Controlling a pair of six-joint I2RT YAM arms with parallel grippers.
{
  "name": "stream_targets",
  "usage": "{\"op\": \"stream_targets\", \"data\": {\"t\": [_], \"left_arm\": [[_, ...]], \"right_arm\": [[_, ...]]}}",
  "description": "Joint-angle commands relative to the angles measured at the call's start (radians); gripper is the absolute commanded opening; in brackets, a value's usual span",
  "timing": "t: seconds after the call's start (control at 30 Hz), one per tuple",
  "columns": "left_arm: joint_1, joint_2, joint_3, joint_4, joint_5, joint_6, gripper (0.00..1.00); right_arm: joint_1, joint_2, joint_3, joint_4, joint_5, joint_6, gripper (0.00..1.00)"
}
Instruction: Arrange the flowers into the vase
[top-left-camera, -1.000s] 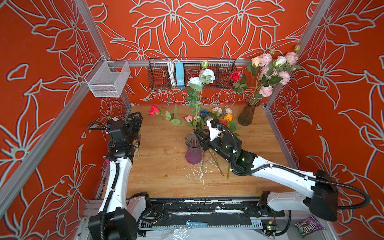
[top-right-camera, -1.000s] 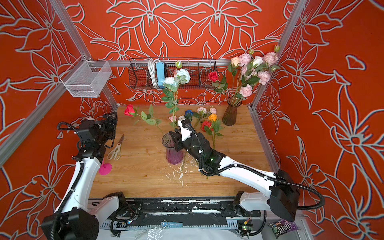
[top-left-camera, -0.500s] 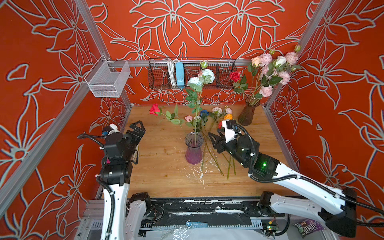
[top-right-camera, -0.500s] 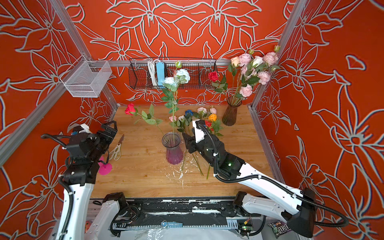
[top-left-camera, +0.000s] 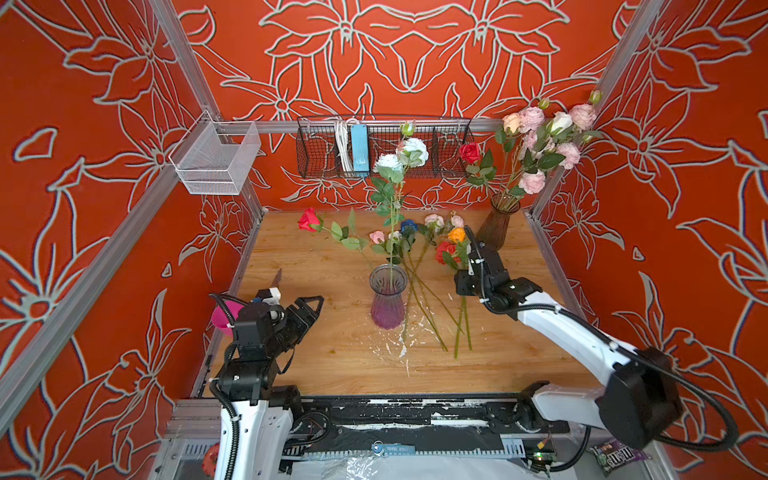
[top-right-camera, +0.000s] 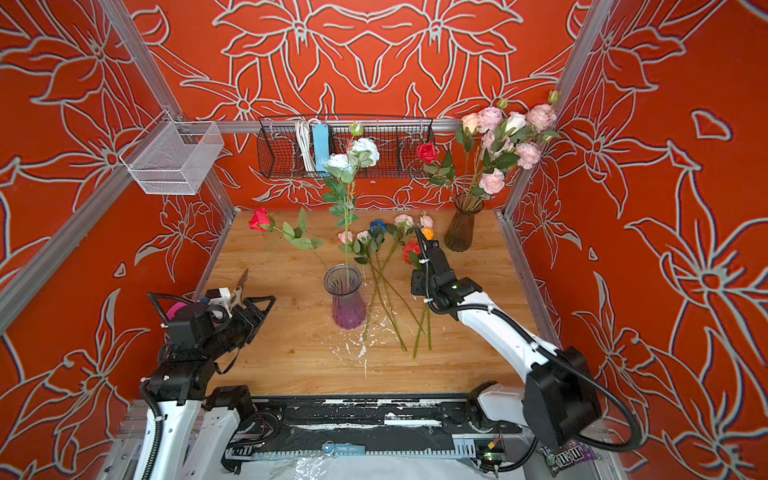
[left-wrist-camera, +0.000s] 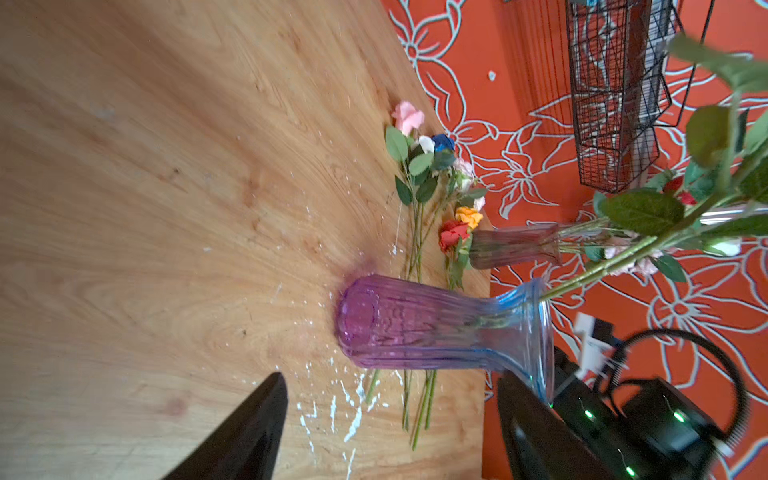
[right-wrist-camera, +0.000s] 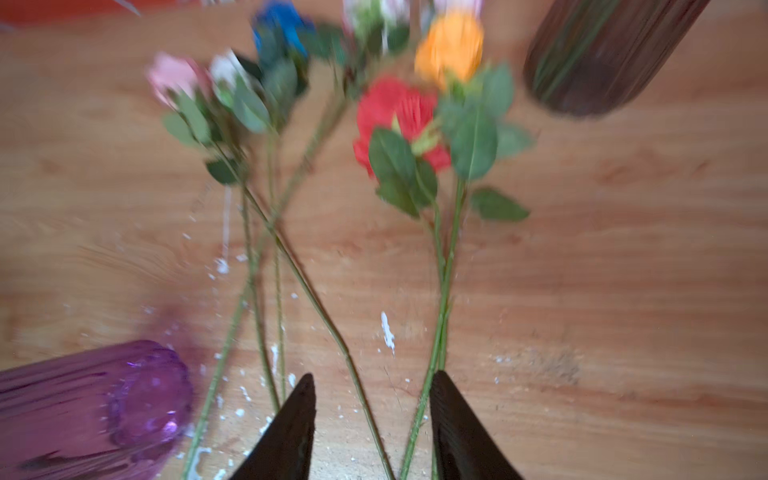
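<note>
One m&m's packet (top-right-camera: 566, 457), vase (top-right-camera: 345, 301) well apart

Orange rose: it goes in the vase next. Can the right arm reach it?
Probably yes: the right gripper is open over the orange rose's stem, though the red rose's stem lies alongside.

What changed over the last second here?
The right gripper drew back from the purple vase to the right, over the red and orange roses' stems, open and empty. The left gripper came forward from the wall toward the vase, open. White flowers remain in the vase; table flowers unmoved.
</note>
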Motion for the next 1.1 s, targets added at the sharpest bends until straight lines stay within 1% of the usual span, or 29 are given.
{"op": "stream_targets", "data": {"t": [0.0,0.13,0.23,0.33,0.43,0.5,0.57,0.67,0.77,0.87,0.93,1.07], "left_arm": [[-0.059,-0.013,-0.072,0.076,0.060,-0.068,0.77],[-0.188,0.019,-0.133,0.159,0.001,-0.099,0.77],[-0.282,0.052,-0.150,0.206,-0.066,-0.106,0.77],[-0.365,0.085,-0.188,0.297,-0.111,-0.131,0.77],[-0.442,0.121,-0.216,0.395,-0.143,-0.133,0.81],[-0.479,0.137,-0.225,0.442,-0.158,-0.124,0.82],[-0.496,0.141,-0.229,0.456,-0.175,-0.116,0.83],[-0.503,0.125,-0.247,0.470,-0.185,-0.117,0.84],[-0.504,0.087,-0.268,0.462,-0.202,-0.120,0.86],[-0.504,0.043,-0.284,0.444,-0.222,-0.118,0.87],[-0.504,0.017,-0.288,0.430,-0.229,-0.119,0.87],[-0.503,-0.023,-0.289,0.406,-0.240,-0.115,0.88]], "right_arm": [[-0.015,0.098,0.062,0.030,-0.140,0.074,0.45],[-0.015,0.261,0.152,0.095,-0.201,0.120,0.45],[-0.015,0.392,0.253,0.122,-0.236,0.155,0.45],[-0.021,0.511,0.349,0.146,-0.245,0.218,0.44],[-0.035,0.611,0.435,0.136,-0.222,0.292,0.44],[-0.044,0.669,0.483,0.143,-0.252,0.321,0.46],[-0.047,0.727,0.545,0.116,-0.271,0.325,0.46],[-0.049,0.802,0.620,0.062,-0.262,0.345,0.45],[-0.051,0.845,0.651,0.054,-0.274,0.362,0.40],[-0.051,0.857,0.653,0.066,-0.284,0.374,0.32],[-0.050,0.860,0.647,0.077,-0.291,0.378,0.28],[-0.050,0.856,0.642,0.105,-0.329,0.373,0.15]]}}
